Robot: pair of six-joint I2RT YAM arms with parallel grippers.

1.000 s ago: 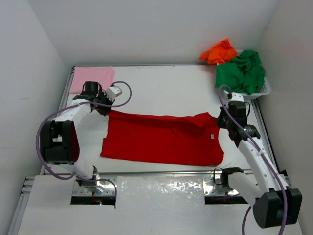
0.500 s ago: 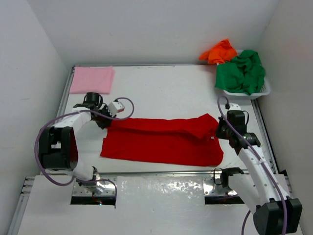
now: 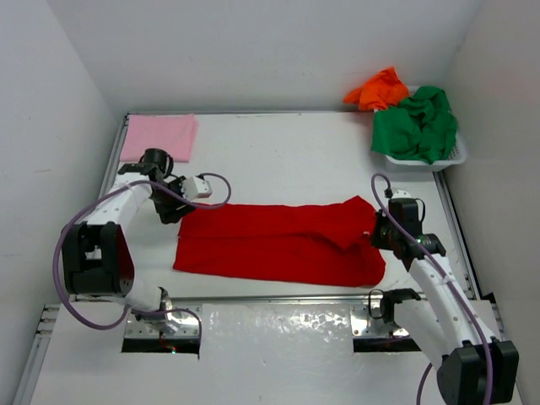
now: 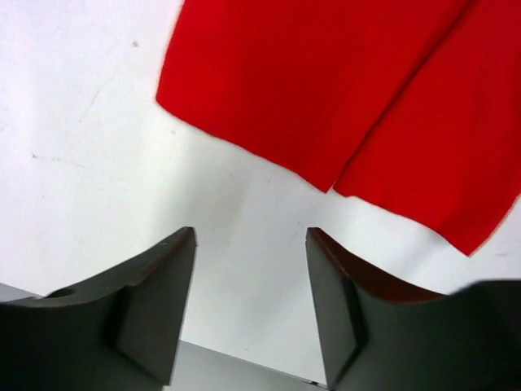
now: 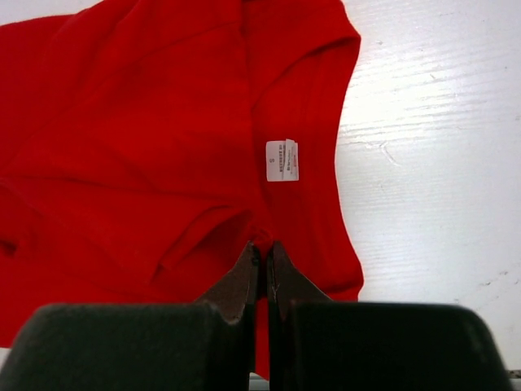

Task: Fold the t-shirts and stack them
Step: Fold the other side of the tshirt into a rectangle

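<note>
A red t-shirt (image 3: 278,243) lies folded lengthwise across the middle of the table. My left gripper (image 3: 175,207) hovers just off its upper left corner, jaws open and empty; in the left wrist view that gripper (image 4: 251,240) is over bare table below the red t-shirt (image 4: 342,90). My right gripper (image 3: 384,226) is shut on a pinch of the red t-shirt (image 5: 163,163) near its white label (image 5: 282,160), its fingertips (image 5: 264,248) squeezing the cloth. A pink t-shirt (image 3: 159,136) lies folded at the back left. Green t-shirt (image 3: 418,125) and orange t-shirt (image 3: 379,88) sit at the back right.
A white mesh basket (image 3: 447,159) at the back right corner holds the green and orange cloth. White walls close in the table on the left, back and right. Purple cables loop off both arms.
My left gripper has let go of the red t-shirt's left corner and opened. The shirt's top edge has been brought forward over the rest of it. My right gripper moved nearer, still gripping.
</note>
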